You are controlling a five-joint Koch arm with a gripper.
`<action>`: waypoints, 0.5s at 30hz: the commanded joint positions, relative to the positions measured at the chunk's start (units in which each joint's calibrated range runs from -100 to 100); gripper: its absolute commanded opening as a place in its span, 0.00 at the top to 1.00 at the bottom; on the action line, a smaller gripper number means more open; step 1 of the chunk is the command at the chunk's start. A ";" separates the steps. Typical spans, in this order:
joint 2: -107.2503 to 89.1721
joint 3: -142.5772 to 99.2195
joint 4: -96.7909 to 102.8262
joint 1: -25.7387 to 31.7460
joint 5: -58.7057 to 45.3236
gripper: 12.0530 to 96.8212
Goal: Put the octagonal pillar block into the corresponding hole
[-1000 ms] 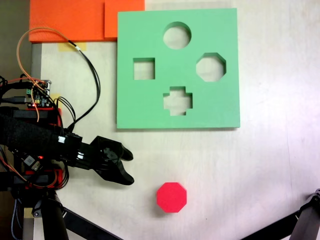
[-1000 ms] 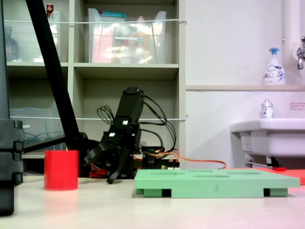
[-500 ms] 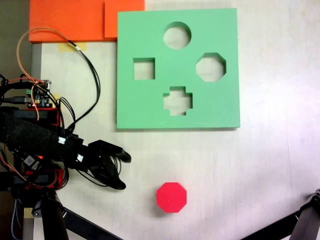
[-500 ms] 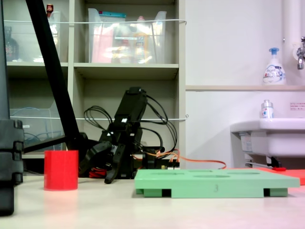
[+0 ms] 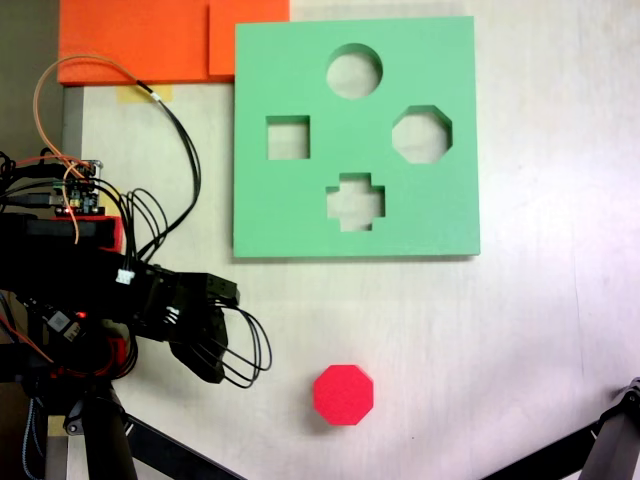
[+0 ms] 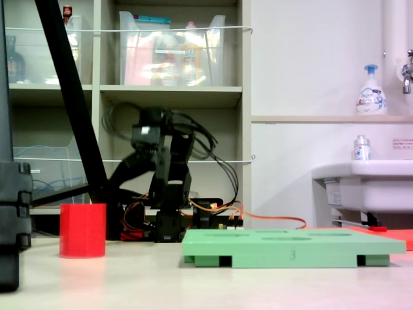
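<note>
Gripper (image 5: 210,342) sits at the left edge of the table (image 5: 530,320) in a fixed view, close to my base, with the wrist up off the surface. It's blurred in the side-on fixed view, and from above the jaws stack under the wrist and the cable loops. So I can't tell whether it's open or closed. Nothing is in it either way.

The block (image 5: 343,394) is on the bare table to the right of the gripper in a fixed view, apart from it and not touched. It stands upright on a flat face with the octagon top up (image 6: 82,230), so a straight top-down pinch across two opposite flats looks workable. There's free table all round it, so the approach has room.

Further out is the board (image 5: 300,215), lying flat and square to the table with its near edge well clear of the block. From the side it rides on small feet (image 6: 290,248), so the block has to come in above its top face and drop, not slide.

The target is the octagon hole (image 5: 421,134) on the board's right side in a fixed view, the furthest from my base. The cross hole (image 5: 355,201) lies between it and the block, the square hole (image 5: 287,137) is to the left, and the round hole (image 5: 354,70) is beyond.

My read is that the grasp isn't started. Yaw alignment of flats to hole will be the fussy part, and foam on foam may bind.
</note>
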 commanded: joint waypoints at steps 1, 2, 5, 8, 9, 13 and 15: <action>7.46 8.96 -4.96 0.05 -0.15 0.37; 11.23 11.75 -5.16 0.20 -0.15 0.33; 21.43 19.33 -5.16 0.29 -0.15 0.29; 32.32 26.61 -5.16 0.29 -0.24 0.27; 36.23 29.10 -5.16 0.29 -0.24 0.26; 50.06 37.57 -4.96 0.29 -0.29 0.26; 54.11 39.57 -4.87 0.20 -0.39 0.26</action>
